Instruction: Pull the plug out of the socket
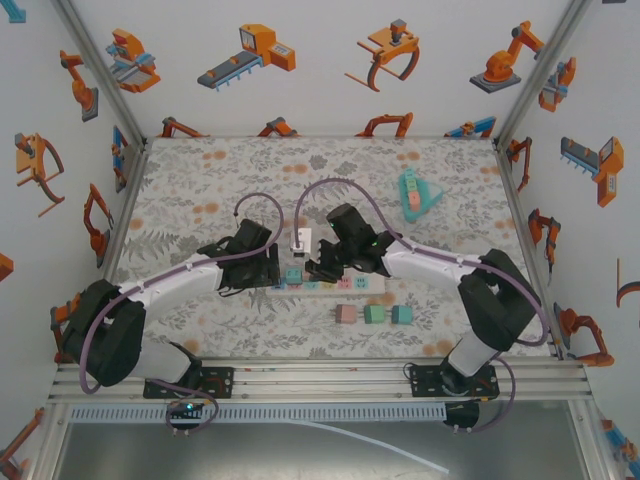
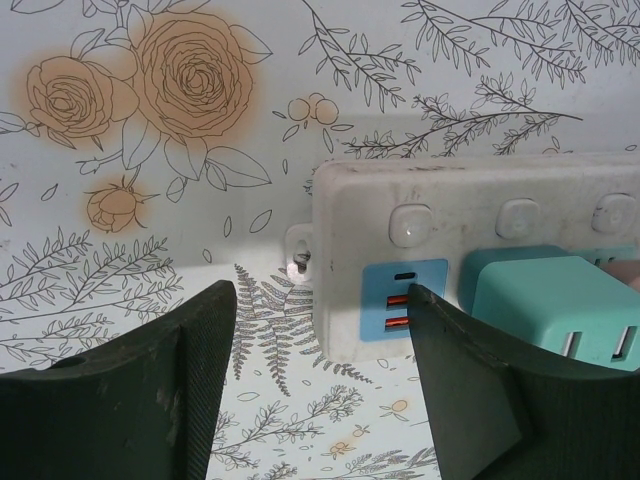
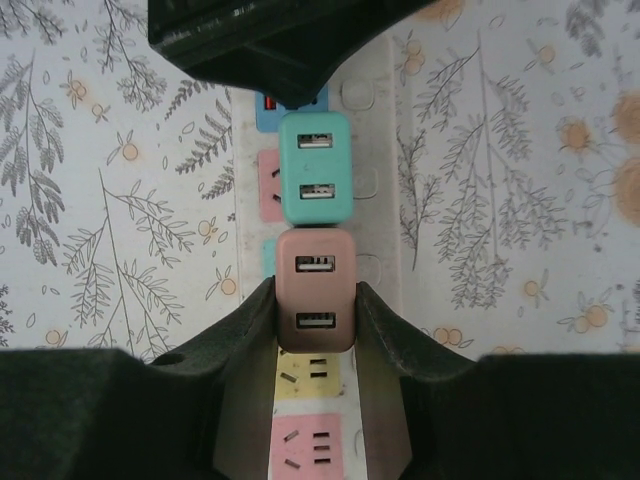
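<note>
Brown plug (image 3: 315,290) is clenched by the right tool (image 3: 315,300), just above the power strip (image 3: 378,180) beside a teal plug (image 3: 314,167). Left tool (image 2: 320,320) is kept released, strip's end seen between its jaws.

Socket strip (image 2: 480,200) white plastic, matt, scuffed and grimy. Teal plug (image 3: 314,168) and brown plug (image 3: 315,290) smooth plastic, slight sheen. Left pincer (image 2: 320,300) matt black, grainy. Surface (image 2: 150,250) smooth printed floral sheet.

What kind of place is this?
Probably a robot testing booth: cartoon-robot walls, a flowery table, and the right gripper shut on a brown plug just above a power strip.
</note>
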{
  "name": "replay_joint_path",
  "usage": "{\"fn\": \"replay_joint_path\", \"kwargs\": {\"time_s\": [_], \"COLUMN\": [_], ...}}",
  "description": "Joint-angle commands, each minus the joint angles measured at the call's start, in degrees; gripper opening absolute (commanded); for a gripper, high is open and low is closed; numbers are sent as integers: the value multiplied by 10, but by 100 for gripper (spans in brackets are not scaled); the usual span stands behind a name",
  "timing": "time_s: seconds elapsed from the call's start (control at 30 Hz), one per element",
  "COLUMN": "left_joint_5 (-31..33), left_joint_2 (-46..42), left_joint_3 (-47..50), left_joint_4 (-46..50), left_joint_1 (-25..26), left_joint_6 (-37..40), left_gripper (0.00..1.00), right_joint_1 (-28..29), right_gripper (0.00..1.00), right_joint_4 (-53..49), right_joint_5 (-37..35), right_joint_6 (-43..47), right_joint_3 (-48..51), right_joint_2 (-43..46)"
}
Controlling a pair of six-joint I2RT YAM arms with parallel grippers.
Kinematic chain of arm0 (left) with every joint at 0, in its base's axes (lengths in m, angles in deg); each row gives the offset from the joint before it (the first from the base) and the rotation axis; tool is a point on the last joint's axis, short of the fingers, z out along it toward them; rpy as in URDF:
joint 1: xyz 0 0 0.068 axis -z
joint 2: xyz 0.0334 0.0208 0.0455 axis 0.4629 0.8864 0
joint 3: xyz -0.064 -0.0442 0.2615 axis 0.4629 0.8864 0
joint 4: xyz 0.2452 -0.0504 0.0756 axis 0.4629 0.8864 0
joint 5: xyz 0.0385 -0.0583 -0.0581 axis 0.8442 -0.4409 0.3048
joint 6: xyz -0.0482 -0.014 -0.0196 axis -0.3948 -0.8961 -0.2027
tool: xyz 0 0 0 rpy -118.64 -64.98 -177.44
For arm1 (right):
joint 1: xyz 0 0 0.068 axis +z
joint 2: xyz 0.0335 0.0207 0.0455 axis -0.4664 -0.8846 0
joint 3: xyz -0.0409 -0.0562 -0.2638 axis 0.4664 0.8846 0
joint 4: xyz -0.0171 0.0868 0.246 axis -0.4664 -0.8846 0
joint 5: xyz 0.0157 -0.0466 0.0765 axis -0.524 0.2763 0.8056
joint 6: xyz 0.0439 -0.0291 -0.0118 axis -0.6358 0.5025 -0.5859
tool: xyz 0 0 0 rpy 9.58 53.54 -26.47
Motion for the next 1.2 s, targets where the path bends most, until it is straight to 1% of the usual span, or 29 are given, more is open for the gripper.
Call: {"fn": "replay_joint_path", "kwargs": {"time_s": [0.0, 0.1, 0.2, 0.27, 0.33, 0.4, 0.53, 0.6, 0.7, 0.83, 0.93, 1.0, 1.1, 1.17], "left_joint_5": [76, 74, 61, 52, 42, 37, 38, 39, 42, 30, -23, -70, -124, -144], "left_joint_2": [36, 32, 17, 2, -17, -37, -72, -90, -121, -175, -233, -276, -331, -360], "left_joint_3": [30, 26, 22, 21, 19, 20, 18, 15, 9, 7, 12, 21, 25, 23], "left_joint_4": [79, 81, 79, 76, 76, 75, 74, 75, 75, 76, 67, 52, 40, 36], "left_joint_1": [-3, -2, 0, 3, 4, 5, 5, 6, 7, 10, 13, 16, 25, 37], "left_joint_6": [6, 5, 0, -8, -15, -22, -26, -25, -20, 0, 38, 67, 102, 122], "left_gripper": [64, 64, 64, 65, 67, 68, 68, 68, 73, 74, 75, 75, 75, 73], "right_joint_1": [-2, -3, -3, -2, -3, -3, 1, 14, 61, 118, 158, 181, 206, 218], "right_gripper": [14, 13, 13, 13, 12, 8, 9, 9, 9, 10, 10, 11, 12, 14], "right_joint_4": [68, 69, 83, 125, 152, 119, 52, 42, 35, 39, 55, 67, 99, 113], "right_joint_5": [30, 24, 12, -27, -129, -211, -280, -302, -387, -473, -526, -559, -577, -579], "right_joint_6": [-19, -25, -66, -155, -305, -424, -615, -673, -734, -813, -867, -901, -930, -941], "right_joint_3": [3, 12, 23, 37, 47, 42, 47, 63, 93, 127, 156, 174, 197, 205], "right_joint_2": [42, 57, 82, 105, 131, 154, 204, 234, 273, 302, 313, 310, 293, 276]}}
